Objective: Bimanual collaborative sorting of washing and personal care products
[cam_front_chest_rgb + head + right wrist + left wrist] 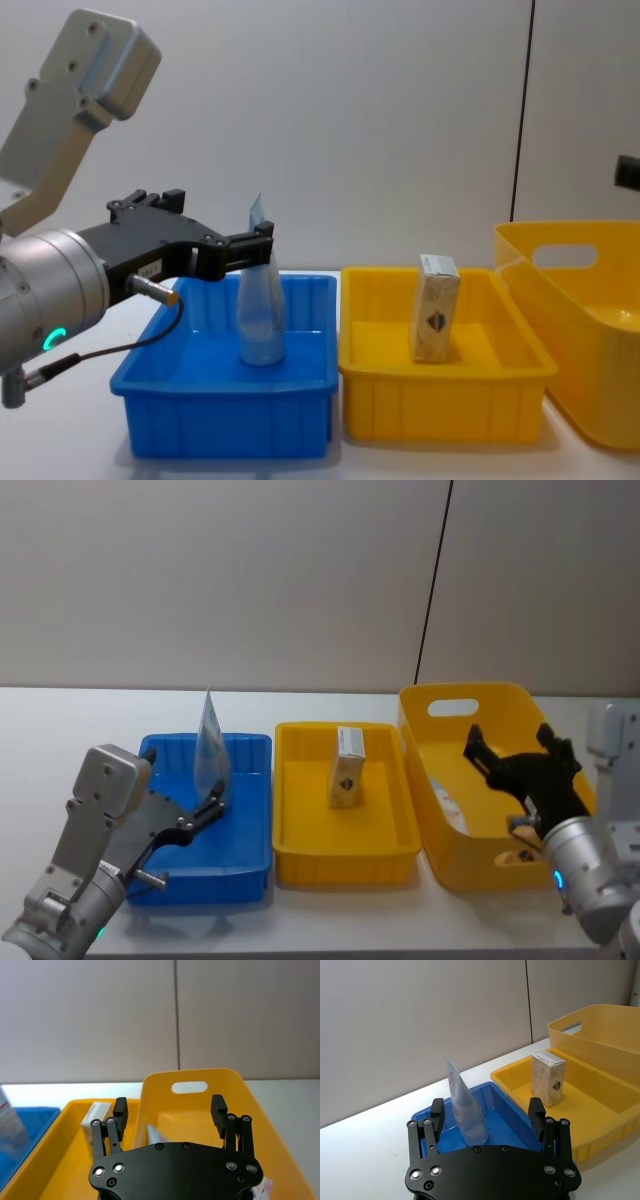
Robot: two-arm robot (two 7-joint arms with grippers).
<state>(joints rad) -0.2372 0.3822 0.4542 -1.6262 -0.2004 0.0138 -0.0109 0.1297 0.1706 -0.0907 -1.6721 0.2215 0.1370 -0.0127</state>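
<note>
**Both pincers spread, pouch upright in the blue bin, box upright in the yellow tray**

The left pincer (pixel 487 1115) is spread wide and grips nothing. It hovers over the near part of the blue bin (pixel 248 865), its fingers to either side of the pouch (pixel 465 1107) in the left wrist view. Whether a finger touches the pouch cannot be told. In the chest view the left pincer (pixel 250 247) reaches in from the left, level with the pouch's upper half (pixel 260 310).

The pouch is a pale blue-and-white stand-up one with a pointed top. It stands upright on the floor of the blue bin, toward the middle, leaning slightly. In the head view its tip rises well above the bin's rim (pixel 210 745).

Just beside the blue bin, on its right, sits a shallow yellow tray (pixel 300 865). A small cream cardboard box (pixel 347 768) with a dark emblem on its face stands upright in it, toward the far half, apart from the walls.

The right pincer (pixel 512 752) is also spread and holds nothing. It hangs above the tall yellow bin (pixel 430 825) on the right, which has a handle slot in its far wall. In the right wrist view its fingers (pixel 120 1110) frame the bin's interior, where a pale packet (pixel 155 1135) lies partly hidden behind the pincer's body.

All three containers stand in a row on the white counter (pixel 60 730), before a plain grey wall.
</note>
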